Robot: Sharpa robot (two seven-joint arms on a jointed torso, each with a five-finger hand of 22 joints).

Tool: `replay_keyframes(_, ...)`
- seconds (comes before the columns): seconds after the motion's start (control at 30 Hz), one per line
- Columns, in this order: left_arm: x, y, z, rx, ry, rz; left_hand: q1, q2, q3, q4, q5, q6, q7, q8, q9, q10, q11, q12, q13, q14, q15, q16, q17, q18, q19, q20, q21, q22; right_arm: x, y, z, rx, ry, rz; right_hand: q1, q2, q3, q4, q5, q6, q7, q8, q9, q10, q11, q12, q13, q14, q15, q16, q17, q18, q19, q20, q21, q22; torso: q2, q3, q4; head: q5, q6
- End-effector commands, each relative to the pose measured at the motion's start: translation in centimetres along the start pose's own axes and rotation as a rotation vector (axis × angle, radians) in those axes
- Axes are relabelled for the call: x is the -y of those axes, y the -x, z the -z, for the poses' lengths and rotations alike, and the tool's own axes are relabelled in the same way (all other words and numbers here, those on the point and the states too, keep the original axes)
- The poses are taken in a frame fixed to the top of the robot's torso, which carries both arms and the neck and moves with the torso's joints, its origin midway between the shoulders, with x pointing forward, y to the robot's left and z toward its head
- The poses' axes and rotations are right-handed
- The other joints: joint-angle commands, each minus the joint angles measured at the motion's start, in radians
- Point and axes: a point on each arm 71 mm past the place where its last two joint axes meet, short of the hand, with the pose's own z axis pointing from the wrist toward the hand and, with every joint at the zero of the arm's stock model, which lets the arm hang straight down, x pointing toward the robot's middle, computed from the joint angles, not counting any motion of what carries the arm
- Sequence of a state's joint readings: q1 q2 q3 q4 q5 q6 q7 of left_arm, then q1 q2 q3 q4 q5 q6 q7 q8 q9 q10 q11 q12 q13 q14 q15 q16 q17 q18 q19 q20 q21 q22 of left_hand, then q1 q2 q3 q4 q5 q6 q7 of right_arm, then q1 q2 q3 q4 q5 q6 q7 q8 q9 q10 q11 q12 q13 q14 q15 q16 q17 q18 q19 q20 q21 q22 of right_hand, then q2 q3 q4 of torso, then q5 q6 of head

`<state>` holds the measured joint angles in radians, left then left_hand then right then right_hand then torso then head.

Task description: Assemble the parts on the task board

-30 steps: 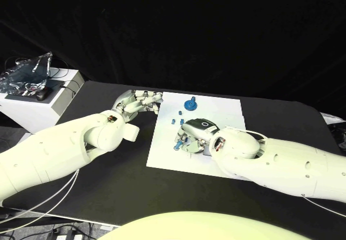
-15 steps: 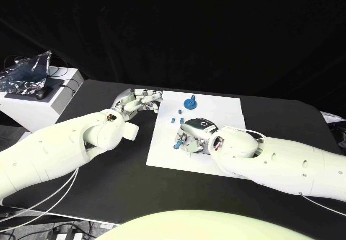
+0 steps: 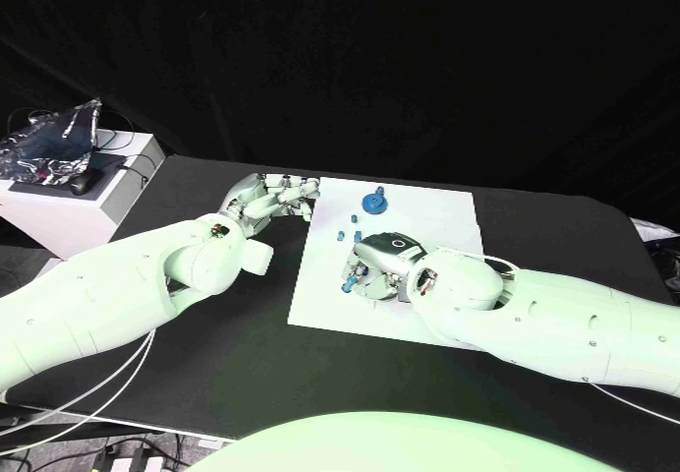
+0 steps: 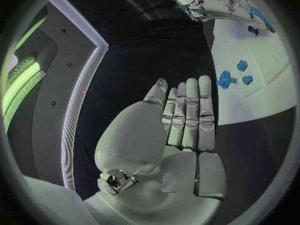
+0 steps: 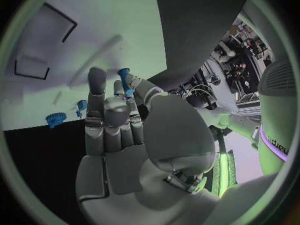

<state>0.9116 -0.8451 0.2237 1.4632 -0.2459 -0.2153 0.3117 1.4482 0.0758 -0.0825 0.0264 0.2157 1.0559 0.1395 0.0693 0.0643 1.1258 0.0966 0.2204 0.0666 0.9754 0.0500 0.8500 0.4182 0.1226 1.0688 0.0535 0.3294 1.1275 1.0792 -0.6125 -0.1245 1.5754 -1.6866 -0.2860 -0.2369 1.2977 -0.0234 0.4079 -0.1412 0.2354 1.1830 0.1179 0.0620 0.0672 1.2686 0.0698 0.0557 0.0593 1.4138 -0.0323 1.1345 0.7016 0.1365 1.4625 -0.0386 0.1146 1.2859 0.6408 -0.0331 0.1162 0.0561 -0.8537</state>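
Observation:
The white task board (image 3: 425, 211) lies in the middle of the black table. My right hand (image 3: 377, 270) hovers low over the board's near half and pinches a small blue peg (image 3: 349, 285) between thumb and a finger; the right wrist view shows the peg (image 5: 125, 80) at the fingertips. A blue gear-like part (image 3: 372, 205) stands near the board's far edge, with three small blue pieces (image 3: 347, 236) between it and my right hand. My left hand (image 3: 269, 202) rests at the board's far left corner, its fingers (image 4: 190, 115) straight, side by side, holding nothing.
A white box (image 3: 64, 211) carrying a foil bag (image 3: 50, 147) and a dark object stands off the table's far left corner. Black corner brackets (image 5: 59, 22) are printed on the board. Bare black table lies to the right of the board.

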Motion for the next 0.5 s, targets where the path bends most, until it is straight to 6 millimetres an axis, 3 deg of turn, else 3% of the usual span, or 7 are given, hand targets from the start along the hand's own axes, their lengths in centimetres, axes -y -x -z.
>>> replay_keyframes(0.03,0.10,-0.25,-0.06,-0.015,-0.009,0.007,-0.001,0.001,0.000,0.003,0.000,-0.002,-0.004,-0.003,0.001,-0.009,-0.001,0.004,0.001,0.006,-0.001,0.001,0.000,0.001,0.006,0.000,-0.003,0.001,-0.27,-0.17,0.02,0.004,0.027,-0.003,-0.015,-0.032,-0.036,0.009,0.012,-0.030,0.010,0.000,0.015,-0.022,-0.005,0.003,0.000,0.000,0.007,0.003,0.001,0.021,0.032,-0.004,-0.006,0.000,-0.001,-0.0003,-0.0011,0.000,-0.002)
replay_keyframes(0.1,0.10,-0.23,-0.07,-0.011,-0.010,0.007,-0.004,0.001,-0.001,0.006,-0.001,-0.004,-0.003,-0.004,0.001,-0.010,0.000,0.004,0.001,0.005,-0.001,0.001,0.000,0.000,0.006,0.000,-0.008,0.005,-0.31,-0.16,0.05,0.005,0.033,-0.008,-0.023,-0.048,-0.054,0.015,-0.003,-0.065,0.009,-0.001,0.004,-0.043,0.000,0.003,0.000,0.000,0.010,0.005,0.003,0.024,0.034,-0.001,-0.007,-0.002,-0.001,-0.0002,-0.0010,0.000,-0.002)
replay_keyframes(0.17,0.10,-0.19,-0.07,-0.007,-0.010,0.006,-0.006,0.000,-0.003,0.008,-0.001,-0.007,-0.002,-0.004,0.001,-0.011,0.001,0.004,0.001,0.004,0.000,0.000,-0.001,0.000,0.006,0.001,-0.008,0.005,-0.33,-0.12,0.12,0.012,0.039,-0.016,-0.034,-0.083,-0.092,0.022,-0.013,-0.103,0.006,0.000,0.000,-0.097,0.014,0.005,0.000,-0.002,0.020,0.005,-0.001,0.029,0.036,0.005,-0.011,-0.008,-0.001,0.0001,-0.0005,0.000,-0.001)
replay_keyframes(0.23,0.10,-0.13,-0.06,-0.004,-0.010,0.005,-0.006,-0.001,-0.003,0.008,-0.001,-0.008,-0.002,-0.004,0.001,-0.012,0.001,0.004,0.001,0.003,0.000,0.000,-0.001,0.000,0.006,0.001,-0.009,0.005,-0.32,-0.06,0.18,0.021,0.044,-0.021,-0.006,-0.084,-0.162,0.043,-0.022,-0.118,0.003,0.000,0.000,-0.123,0.020,0.005,0.000,-0.005,0.027,0.005,-0.011,0.046,0.040,0.021,-0.020,-0.024,-0.001,0.0002,-0.0009,-0.001,-0.001)
replay_keyframes(0.3,0.10,-0.10,-0.05,-0.003,-0.010,0.005,-0.006,-0.001,-0.003,0.008,-0.001,-0.008,-0.002,-0.004,0.001,-0.012,0.001,0.004,0.001,0.003,0.000,0.000,-0.001,0.000,0.006,0.001,-0.009,0.005,-0.28,0.01,0.24,0.031,0.047,-0.025,0.003,-0.087,-0.201,0.050,-0.020,-0.126,0.003,0.000,0.001,-0.144,0.025,0.005,0.001,-0.006,0.030,0.002,-0.019,0.048,0.040,0.024,-0.021,-0.030,-0.001,0.0002,-0.0012,-0.001,-0.001)
replay_keyframes(0.33,0.09,-0.07,-0.05,0.000,-0.010,0.006,-0.009,0.000,-0.005,0.011,-0.001,-0.010,-0.001,-0.004,0.001,-0.012,0.001,0.004,0.001,0.004,0.001,0.001,0.000,0.000,0.006,0.001,-0.010,0.005,-0.22,0.08,0.31,0.041,0.049,-0.029,0.029,-0.076,-0.271,0.064,-0.019,-0.144,-0.001,0.000,0.001,-0.159,0.028,0.004,0.000,-0.007,0.033,0.001,-0.029,0.054,0.041,0.029,-0.022,-0.041,-0.001,0.0002,-0.0010,-0.001,-0.001)
replay_keyframes(0.5,0.09,-0.01,-0.04,0.003,-0.010,0.006,-0.010,0.000,-0.005,0.012,-0.001,-0.010,0.000,-0.004,0.001,-0.012,0.002,0.004,0.001,0.004,0.001,0.001,0.000,0.000,0.006,0.001,-0.010,0.005,-0.05,0.24,0.55,0.068,0.048,-0.037,0.056,-0.072,-0.326,0.083,-0.027,-0.183,0.001,0.000,0.001,-0.183,0.034,0.005,0.000,-0.009,0.038,0.008,-0.037,0.060,0.042,0.034,-0.017,-0.054,-0.001,0.0011,0.0001,0.000,-0.001)
